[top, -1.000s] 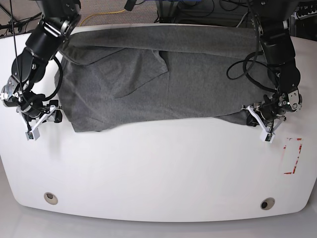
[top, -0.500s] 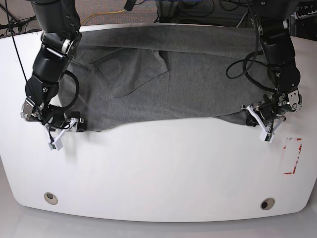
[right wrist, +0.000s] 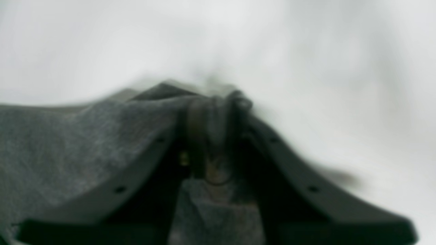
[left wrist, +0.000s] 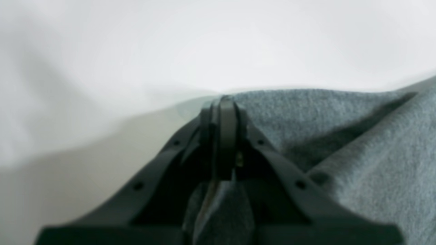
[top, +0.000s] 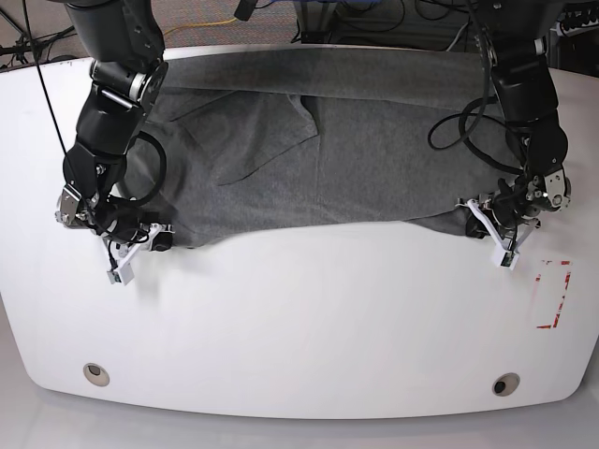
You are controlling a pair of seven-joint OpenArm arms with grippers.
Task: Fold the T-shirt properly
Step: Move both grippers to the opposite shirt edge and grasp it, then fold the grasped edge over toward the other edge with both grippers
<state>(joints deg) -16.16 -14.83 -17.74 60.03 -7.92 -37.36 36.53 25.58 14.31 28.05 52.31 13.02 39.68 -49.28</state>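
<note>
Wrist views: left tool pinches T-shirt [top: 374,140], right still closing; base can't confirm.

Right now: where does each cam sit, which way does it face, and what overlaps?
Base: overhead, looking down at the table, T-shirt and both arms.
Left wrist: behind the left gripper, facing the shirt's near edge.
Right wrist: behind the right gripper, blurred, jaws closing on cloth.
Shared: all show the shirt; base shows both grippers.

A white table [top: 299,327] with rounded corners fills the frame, two round holes near its lower edge. Red tape marks [top: 554,295] sit lower right; cables [top: 374,17] trail along the top.
</note>
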